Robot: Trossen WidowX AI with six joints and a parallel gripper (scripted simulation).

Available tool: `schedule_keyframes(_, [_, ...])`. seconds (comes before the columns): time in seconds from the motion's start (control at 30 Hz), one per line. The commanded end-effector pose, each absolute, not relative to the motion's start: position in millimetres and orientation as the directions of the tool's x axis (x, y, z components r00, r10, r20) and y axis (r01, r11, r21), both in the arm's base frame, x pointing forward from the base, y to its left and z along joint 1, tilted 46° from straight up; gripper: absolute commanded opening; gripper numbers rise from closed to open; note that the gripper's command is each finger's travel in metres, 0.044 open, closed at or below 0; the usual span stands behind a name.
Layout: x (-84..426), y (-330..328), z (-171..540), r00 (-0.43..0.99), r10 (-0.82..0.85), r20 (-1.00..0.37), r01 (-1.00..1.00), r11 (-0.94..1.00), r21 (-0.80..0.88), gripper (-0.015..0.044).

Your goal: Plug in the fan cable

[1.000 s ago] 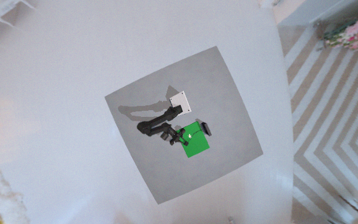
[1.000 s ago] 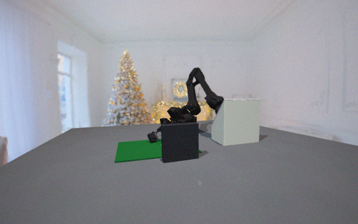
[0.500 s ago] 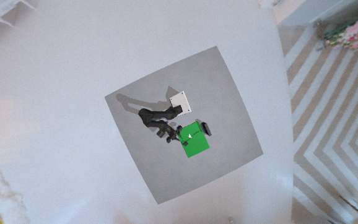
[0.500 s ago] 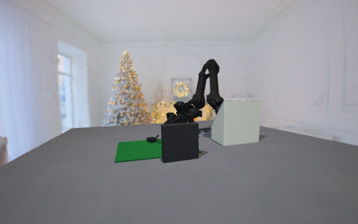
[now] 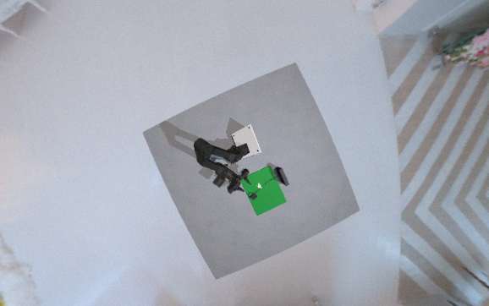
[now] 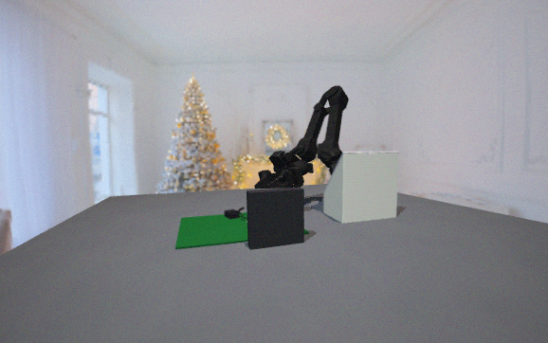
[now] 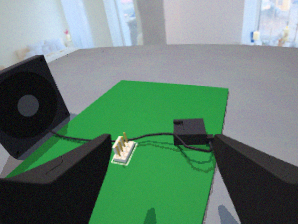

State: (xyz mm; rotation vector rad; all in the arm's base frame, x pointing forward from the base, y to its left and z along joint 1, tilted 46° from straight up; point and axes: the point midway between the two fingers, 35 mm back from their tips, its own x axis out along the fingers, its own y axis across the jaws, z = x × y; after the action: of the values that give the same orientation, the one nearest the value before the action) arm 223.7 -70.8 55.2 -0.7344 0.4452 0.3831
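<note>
The plug (image 5: 253, 196) (image 6: 231, 213) (image 7: 190, 131), a small black block, is on the green board (image 5: 271, 199) (image 6: 209, 232) (image 7: 150, 100) near one edge, off the header. The white four-pin header (image 5: 259, 186) (image 7: 125, 151) has bare pins standing up; the fan hides it in the exterior view. The thin black cable (image 7: 155, 134) runs from the fan past the header to the plug. My gripper (image 5: 245, 186) (image 7: 162, 140) is open and empty, at the board's edge. In the wrist view the plug shows beyond the fingertips, nearer the right finger, and the header nearer the left.
The black square fan (image 5: 281, 176) (image 6: 275, 218) (image 7: 28, 105) stands upright beside the board, on the side away from the arm. A white box (image 5: 249, 134) (image 6: 367, 189) stands on the grey table (image 5: 296, 106) (image 6: 284, 294) near the arm.
</note>
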Motion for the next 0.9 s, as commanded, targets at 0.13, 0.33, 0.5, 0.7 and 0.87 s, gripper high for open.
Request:
schedule_keyframes(0.13, [230.5,-70.1,48.1,0.769,0.172,-0.615,-0.506,0.752,-0.423,0.044])
schedule_keyframes(0.33, [233.5,-67.4,41.5,0.702,0.167,-0.692,-0.512,0.794,-0.328,0.044])
schedule_keyframes(0.5, [235.0,-64.9,36.5,0.64,0.158,-0.752,-0.507,0.822,-0.259,0.044])
schedule_keyframes(0.7, [235.9,-61.6,31.5,0.56,0.139,-0.817,-0.489,0.851,-0.19,0.044])
schedule_keyframes(0.87, [235.9,-58.9,28.2,0.489,0.117,-0.864,-0.468,0.871,-0.147,0.044])
